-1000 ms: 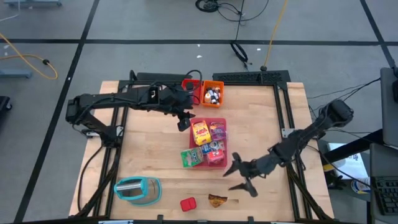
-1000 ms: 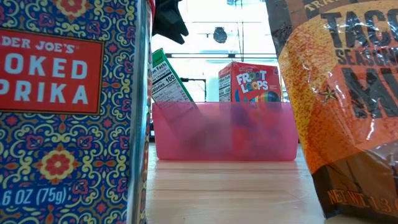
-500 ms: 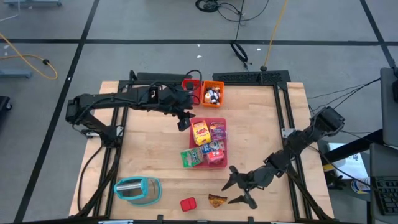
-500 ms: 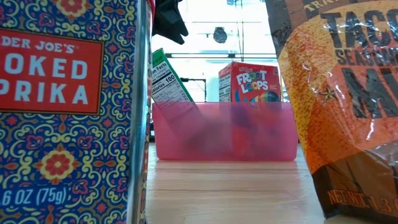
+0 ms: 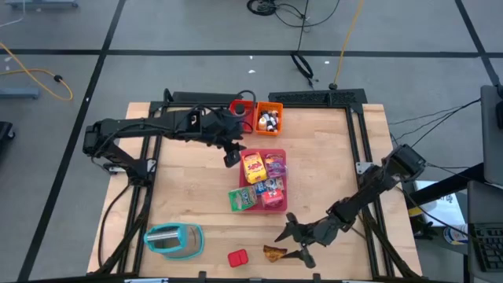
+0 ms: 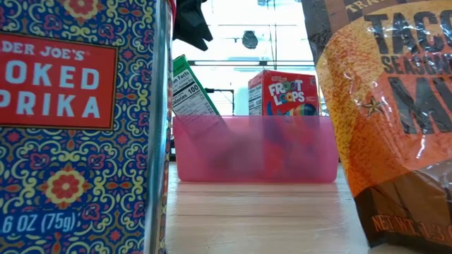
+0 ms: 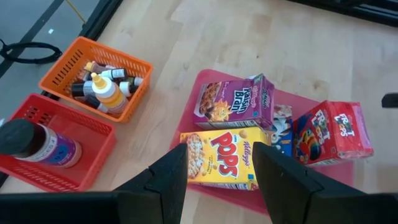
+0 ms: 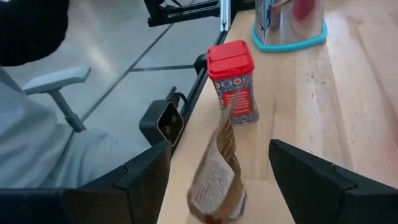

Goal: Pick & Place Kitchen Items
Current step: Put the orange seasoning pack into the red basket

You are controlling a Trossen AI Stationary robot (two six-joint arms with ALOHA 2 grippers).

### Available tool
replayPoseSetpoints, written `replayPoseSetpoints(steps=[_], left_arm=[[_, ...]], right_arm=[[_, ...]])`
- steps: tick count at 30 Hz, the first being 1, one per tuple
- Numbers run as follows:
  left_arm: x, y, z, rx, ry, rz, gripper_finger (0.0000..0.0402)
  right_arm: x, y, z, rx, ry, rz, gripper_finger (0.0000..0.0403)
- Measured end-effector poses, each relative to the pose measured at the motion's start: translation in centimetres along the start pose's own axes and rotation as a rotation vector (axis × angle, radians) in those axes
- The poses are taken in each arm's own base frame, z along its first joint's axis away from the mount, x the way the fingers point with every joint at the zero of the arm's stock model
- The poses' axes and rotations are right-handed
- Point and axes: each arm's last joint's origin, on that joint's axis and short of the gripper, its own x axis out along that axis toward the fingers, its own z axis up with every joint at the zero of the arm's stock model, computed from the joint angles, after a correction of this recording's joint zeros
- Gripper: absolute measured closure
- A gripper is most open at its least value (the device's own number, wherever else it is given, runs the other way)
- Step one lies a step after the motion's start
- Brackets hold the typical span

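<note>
The kitchen items are spread over the table. Cereal boxes stand in the pink tray: yellow Pops, purple Raisin Bran and red Froot Loops. Small bottles fill the orange bin, and one dark bottle lies in the red bin. A red-lidded paprika tin and a brown taco-seasoning packet stand near the table's near edge. My right gripper is open and low, with the packet just ahead between its fingers and not touching them. My left gripper hangs open above the tray's far left corner.
A metal appliance with a teal base stands at the near left of the table. In the low view the paprika tin and the packet fill the sides, with the tray behind them. Bare wood lies right of the tray.
My right gripper has sunk and travelled toward the table's near edge and to the left, closing in on the brown packet, rolling slightly. It stays open. The left arm and all items have kept still.
</note>
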Motion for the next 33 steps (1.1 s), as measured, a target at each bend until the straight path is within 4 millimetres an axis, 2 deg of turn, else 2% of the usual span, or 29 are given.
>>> replayPoseSetpoints(steps=[4, 7, 10, 15, 17, 24, 29, 33], left_arm=[[0.0, -0.4, -0.1, 0.0, 0.004, -0.008, 0.022], [0.0, -0.7, -0.1, 0.007, 0.005, -0.016, 0.022], [-0.1, -1.1, -0.2, 0.011, 0.007, -0.023, 0.022], [-0.1, -1.7, -0.3, 0.013, 0.009, -0.037, 0.022], [-0.1, -2.0, -0.4, 0.007, 0.01, -0.043, 0.022], [-0.2, -2.9, -0.6, 0.033, 0.016, -0.063, 0.022], [-0.3, -3.6, -0.8, 0.057, 0.016, -0.08, 0.022], [-0.4, -4.1, -0.8, 0.084, 0.009, -0.092, 0.022]], right_arm=[[1.5, 0.3, -0.1, -0.006, 0.009, -0.002, 0.0145], [2.3, 0.6, -0.2, -0.007, 0.016, 0.01, 0.0177], [2.4, 0.7, -0.2, -0.007, 0.021, 0.024, 0.0237], [2.4, 0.6, -0.3, -0.01, 0.031, 0.021, 0.0366], [2.4, 0.6, -0.3, -0.017, 0.036, 0.017, 0.0392], [2.0, 0.7, 0.3, -0.017, 0.033, 0.016, 0.04], [0.1, 1.1, 2.8, -0.058, -0.008, 0.019, 0.0402], [-2.0, 1.3, 5.1, -0.123, -0.063, -0.054, 0.0402]])
